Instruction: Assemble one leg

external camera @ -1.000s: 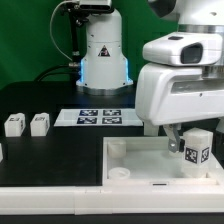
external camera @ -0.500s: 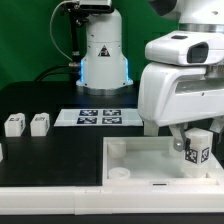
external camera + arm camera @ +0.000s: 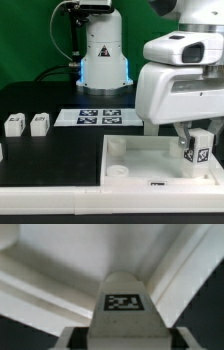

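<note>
Clamping the leg (image 3: 196, 152) between them, the fingers (image 3: 184, 139) hold it upright over the tray (image 3: 130, 152).

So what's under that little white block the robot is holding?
Under the leg in the hand is the big white tray piece, near its corner on the exterior view's right. The leg's lower end and any socket beneath are hidden, so whether they touch cannot be told.

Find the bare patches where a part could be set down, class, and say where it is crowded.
Free: the black table in front of the two spare legs, and the white tray floor toward the exterior view's left. Crowded: the tray's right corner, where the gripper holds the leg, and by the marker board.
</note>
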Robot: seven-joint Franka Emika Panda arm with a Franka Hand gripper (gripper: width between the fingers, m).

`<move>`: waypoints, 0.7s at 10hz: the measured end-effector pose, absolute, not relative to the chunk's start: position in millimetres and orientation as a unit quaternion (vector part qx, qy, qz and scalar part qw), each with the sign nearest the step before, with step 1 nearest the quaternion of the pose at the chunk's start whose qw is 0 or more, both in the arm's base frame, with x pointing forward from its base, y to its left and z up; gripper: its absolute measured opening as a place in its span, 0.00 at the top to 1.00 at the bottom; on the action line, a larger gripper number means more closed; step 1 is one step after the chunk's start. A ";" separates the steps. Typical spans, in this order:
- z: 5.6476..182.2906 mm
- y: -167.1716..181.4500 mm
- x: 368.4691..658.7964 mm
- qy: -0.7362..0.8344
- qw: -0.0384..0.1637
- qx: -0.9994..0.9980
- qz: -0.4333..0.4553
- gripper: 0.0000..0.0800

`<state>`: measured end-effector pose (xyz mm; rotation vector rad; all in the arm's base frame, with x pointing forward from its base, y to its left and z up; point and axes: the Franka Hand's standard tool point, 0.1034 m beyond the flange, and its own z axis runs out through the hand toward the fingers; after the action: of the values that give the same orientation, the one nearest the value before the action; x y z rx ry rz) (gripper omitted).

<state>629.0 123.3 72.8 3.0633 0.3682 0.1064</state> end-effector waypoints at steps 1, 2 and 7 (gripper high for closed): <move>72.6 123.4 629.2 0.068 0.026 0.997 0.037 0.63; 72.3 122.7 629.2 -0.013 0.022 0.999 0.038 0.63; 72.3 105.0 629.9 -0.289 0.020 0.956 0.038 0.63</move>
<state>629.9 105.0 72.3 2.9675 -0.8956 0.1178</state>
